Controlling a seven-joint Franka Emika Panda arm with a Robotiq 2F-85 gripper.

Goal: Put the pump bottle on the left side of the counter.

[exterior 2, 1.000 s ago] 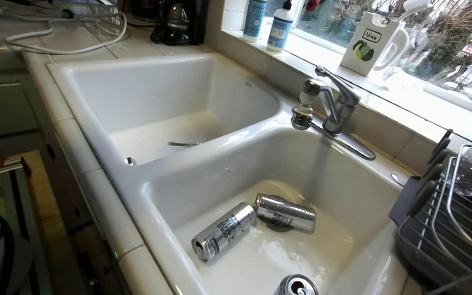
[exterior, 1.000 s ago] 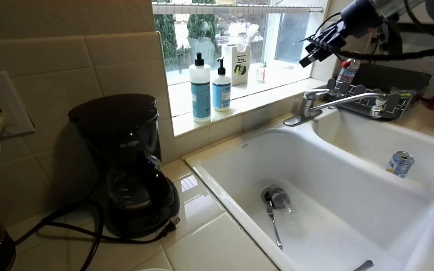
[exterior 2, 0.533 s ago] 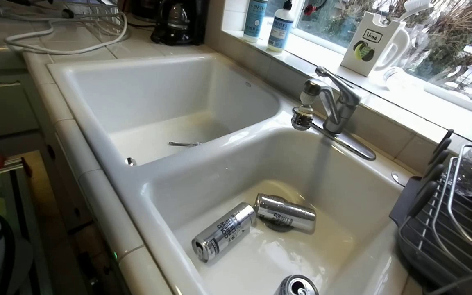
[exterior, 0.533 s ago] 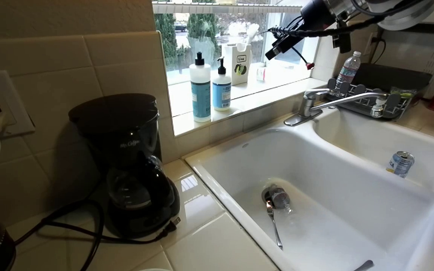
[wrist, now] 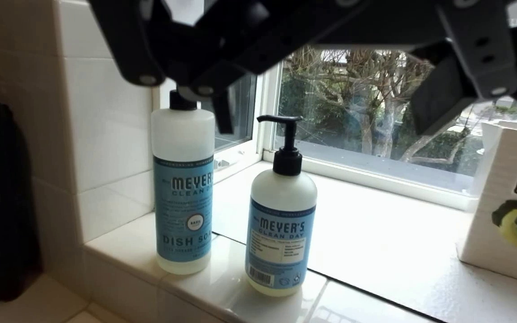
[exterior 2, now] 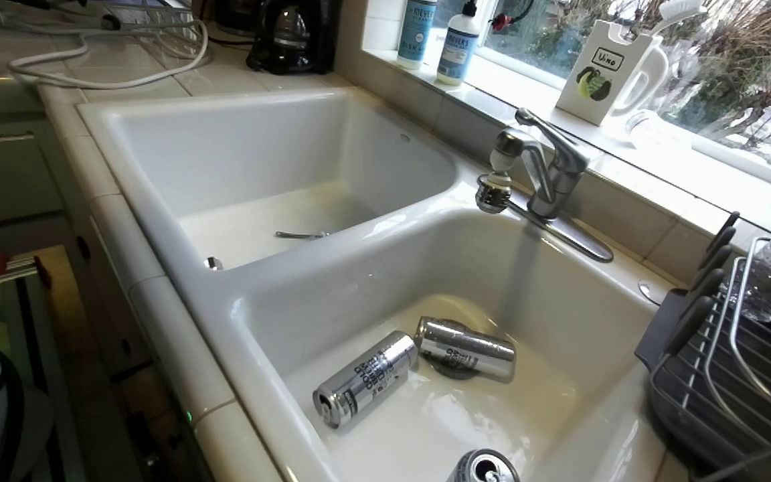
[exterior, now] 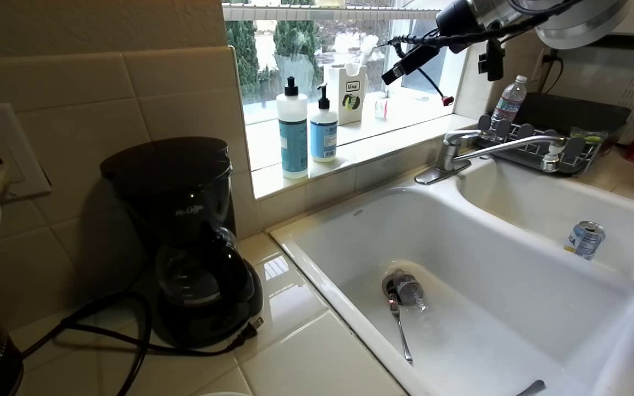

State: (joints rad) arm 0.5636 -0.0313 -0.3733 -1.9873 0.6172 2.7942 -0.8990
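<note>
One pump bottle [wrist: 282,220] on the windowsill [wrist: 346,299], lower middle of the wrist view; taller soap bottle [wrist: 183,193] close beside it, left of centre. Gripper [wrist: 326,128] spread wide, nothing held. Off-centre approach could topple the soap bottle.

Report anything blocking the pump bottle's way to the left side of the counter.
The taller dish soap bottle stands left of the pump bottle on the windowsill and could obstruct a low, straight leftward path; beyond it, the coffee maker takes up part of the counter.
</note>
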